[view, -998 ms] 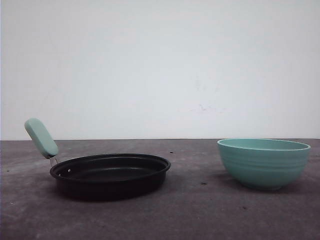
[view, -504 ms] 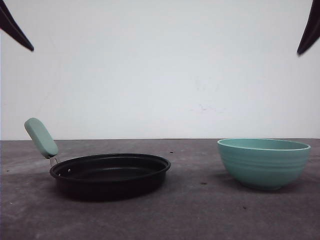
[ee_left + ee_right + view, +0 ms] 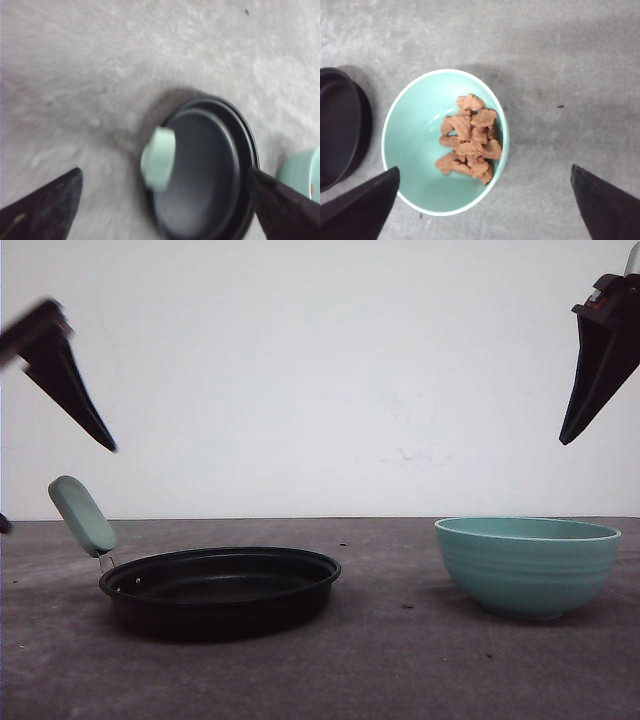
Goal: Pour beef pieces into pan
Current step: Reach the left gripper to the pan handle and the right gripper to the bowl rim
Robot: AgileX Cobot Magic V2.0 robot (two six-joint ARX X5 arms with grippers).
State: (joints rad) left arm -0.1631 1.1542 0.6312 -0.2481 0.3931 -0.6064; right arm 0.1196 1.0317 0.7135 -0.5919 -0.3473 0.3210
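pan on table | jaws apart | bowl beside

I see a teal ribbed bowl standing upright on the right side of a dark grey table, well apart from everything else on it. From above its inside reads pale mint with a lighter rim. The tabletop looks mottled and carries a few small dark specks. Behind the table I get 1 plain white wall with faint marks

txt: none legible | labels/brands: none | nums/signs: none
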